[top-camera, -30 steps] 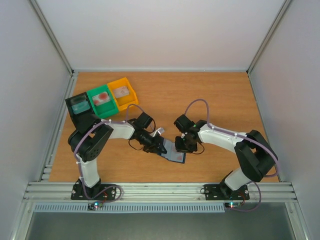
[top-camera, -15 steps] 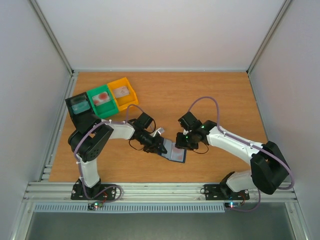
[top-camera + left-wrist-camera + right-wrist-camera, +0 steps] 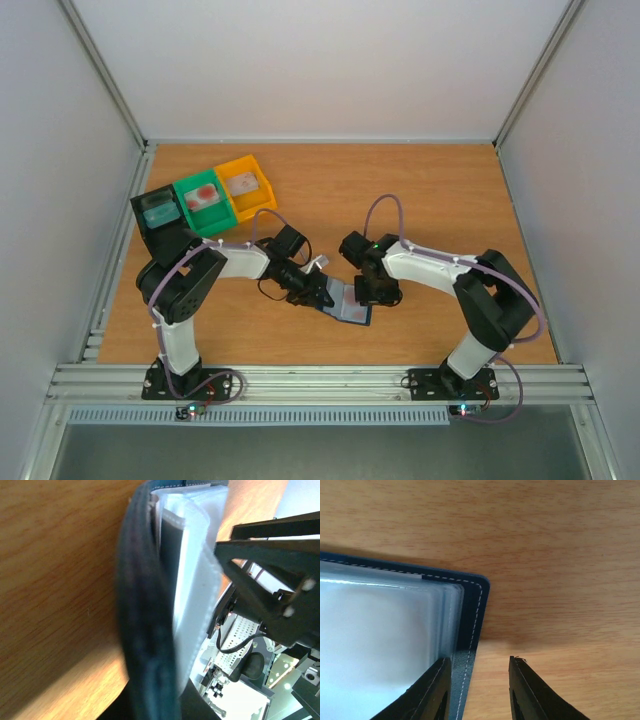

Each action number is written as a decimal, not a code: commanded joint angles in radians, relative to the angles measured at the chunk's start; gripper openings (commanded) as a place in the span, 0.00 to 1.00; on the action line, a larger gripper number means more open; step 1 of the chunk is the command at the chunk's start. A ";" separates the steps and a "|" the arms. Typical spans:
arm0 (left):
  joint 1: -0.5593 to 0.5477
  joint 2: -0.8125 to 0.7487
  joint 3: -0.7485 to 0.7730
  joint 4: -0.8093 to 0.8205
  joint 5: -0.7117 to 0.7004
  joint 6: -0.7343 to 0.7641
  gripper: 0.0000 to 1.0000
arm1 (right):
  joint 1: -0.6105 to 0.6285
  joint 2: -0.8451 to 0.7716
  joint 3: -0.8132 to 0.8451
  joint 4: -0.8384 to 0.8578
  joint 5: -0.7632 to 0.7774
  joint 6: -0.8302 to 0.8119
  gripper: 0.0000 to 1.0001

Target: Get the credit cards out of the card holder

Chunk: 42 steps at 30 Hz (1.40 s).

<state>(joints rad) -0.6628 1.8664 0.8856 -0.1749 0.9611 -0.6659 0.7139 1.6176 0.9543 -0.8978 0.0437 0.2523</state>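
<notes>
The card holder (image 3: 347, 303), dark navy with clear sleeves, lies open near the table's front middle. My left gripper (image 3: 322, 293) is shut on its left edge. In the left wrist view the navy cover (image 3: 145, 620) and the pale sleeves (image 3: 196, 580) fill the frame edge-on. My right gripper (image 3: 371, 291) stands open at the holder's right edge. One of its fingers (image 3: 427, 692) is over the sleeves (image 3: 380, 625), the other over bare wood, and the holder's navy edge is between them. A reddish patch (image 3: 355, 312) shows through a sleeve. Credit cards lie in the bins at the back left.
A black bin (image 3: 158, 212), a green bin (image 3: 204, 200) and a yellow bin (image 3: 246, 183) stand in a row at the back left, each with a card inside. White walls close the table in on three sides. An aluminium rail runs along the front.
The right arm's elbow swung out to the right and came back in, and its gripper stayed at the holder's right edge with the jaws slightly wider. The left arm and the holder kept still.
</notes>
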 commanded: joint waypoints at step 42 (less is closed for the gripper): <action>-0.005 0.028 0.012 0.019 0.014 0.015 0.00 | 0.020 -0.112 -0.013 0.143 -0.138 -0.009 0.76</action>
<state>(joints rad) -0.6521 1.8694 0.8864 -0.2207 0.9535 -0.6609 0.7189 1.4937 0.9051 -0.7391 -0.1177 0.2115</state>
